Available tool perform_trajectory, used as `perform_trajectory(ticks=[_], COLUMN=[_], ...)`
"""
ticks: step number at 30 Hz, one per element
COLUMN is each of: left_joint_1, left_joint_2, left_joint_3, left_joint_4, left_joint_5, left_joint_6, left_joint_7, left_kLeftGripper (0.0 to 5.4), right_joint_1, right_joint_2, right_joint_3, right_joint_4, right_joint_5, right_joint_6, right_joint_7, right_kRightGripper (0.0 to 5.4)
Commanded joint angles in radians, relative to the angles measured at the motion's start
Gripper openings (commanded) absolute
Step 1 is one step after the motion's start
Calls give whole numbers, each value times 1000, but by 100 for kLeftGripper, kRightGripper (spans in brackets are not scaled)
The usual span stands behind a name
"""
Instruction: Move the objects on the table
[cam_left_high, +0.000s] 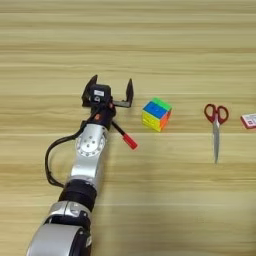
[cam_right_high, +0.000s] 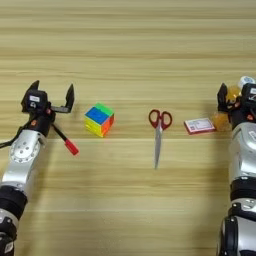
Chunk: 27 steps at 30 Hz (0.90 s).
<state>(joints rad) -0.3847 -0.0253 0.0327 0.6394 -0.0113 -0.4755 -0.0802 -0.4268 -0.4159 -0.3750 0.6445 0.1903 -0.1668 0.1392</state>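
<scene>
Pen (cam_left_high: 124, 135) lies just under the spread left tool (cam_left_high: 110, 90).

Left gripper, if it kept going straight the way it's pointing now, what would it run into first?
Probably nothing. The left gripper points up the picture, fingers open, and only bare table shows ahead of it. The cube sits off to its right, and the pen is under the wrist.

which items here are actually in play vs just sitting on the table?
In play: pen, under open left gripper; orange drink bottle, in right gripper.
Lying about: cube, scissors, red-and-white card.
</scene>
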Motion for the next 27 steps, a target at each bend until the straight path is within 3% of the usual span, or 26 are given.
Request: perform_trajectory(ticks=[1, 10, 27], left_joint_1=[-3, -6, -7], left_joint_2=[4, 2, 2], left_joint_3=[-2, -2, -13], left_joint_4=[0, 0, 3], left_joint_5=[0, 1, 3], left_joint_6=[4, 5, 4], left_joint_7=[0, 2, -15], left_kLeftGripper=[540, 540, 540], right_joint_1=[-14, -14, 18], right_joint_2=[-5, -5, 26], right_joint_3=[2, 3, 29], right_joint_4=[-11, -28, -214], right_joint_5=[7, 7, 12], right_joint_6=[6, 6, 52], right_joint_7=[4, 2, 2], right_kRightGripper=[350, 350, 350])
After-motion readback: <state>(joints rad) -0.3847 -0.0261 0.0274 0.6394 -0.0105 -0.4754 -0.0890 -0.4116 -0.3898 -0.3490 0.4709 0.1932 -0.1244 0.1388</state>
